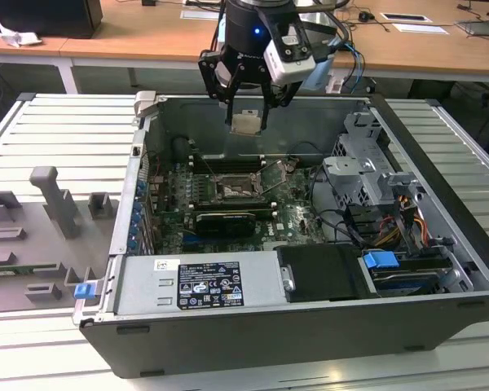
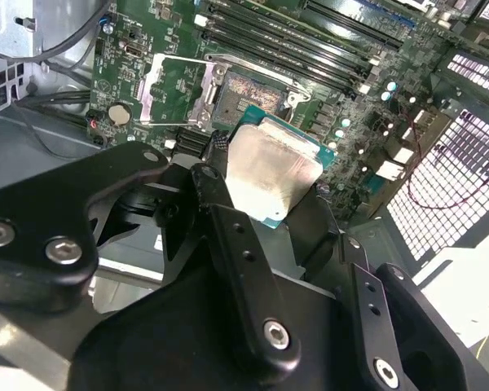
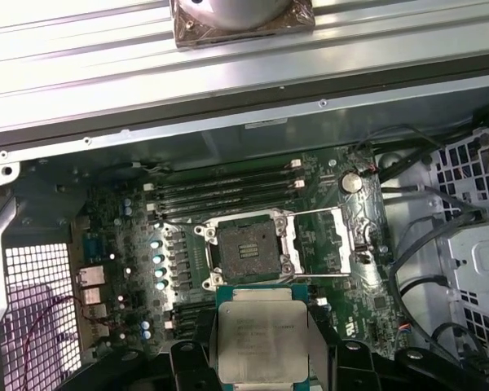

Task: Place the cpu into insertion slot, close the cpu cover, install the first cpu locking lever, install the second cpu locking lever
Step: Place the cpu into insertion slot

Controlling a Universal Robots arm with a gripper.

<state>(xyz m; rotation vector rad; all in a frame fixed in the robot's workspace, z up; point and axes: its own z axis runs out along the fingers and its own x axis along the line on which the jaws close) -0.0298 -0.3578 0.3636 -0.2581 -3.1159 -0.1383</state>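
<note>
Right now the gripper (image 1: 247, 120) is clamped on the cpu (image 3: 261, 342), with its 2 fingers (image 2: 228, 236) pinching opposite edges of the chip. In the exterior view it hangs above the open computer case (image 1: 440, 244), well apart from the green circuit board (image 1: 297, 216) below. The chip's pale metal face is toward the cameras in both wrist views, and its green rim shows around it.

The insertion slot (image 3: 246, 248) lies bare and dark beside the long memory slots (image 3: 220, 191). The cpu cover (image 3: 326, 240) is swung open to one side of it, so nothing sits in the socket yet.

I judge the chip to be light, flat and fully stiff, so it will not sag or bend in the grip. Its smooth metal face looks slippery, and an edge pinch leaves little surface to hold, so a slight twist could tilt it. The underside contacts and the fine pins in the socket are probably the fragile parts. The sound hold is the one shown, on 2 opposite edges, leaving the underside untouched and level.
</note>
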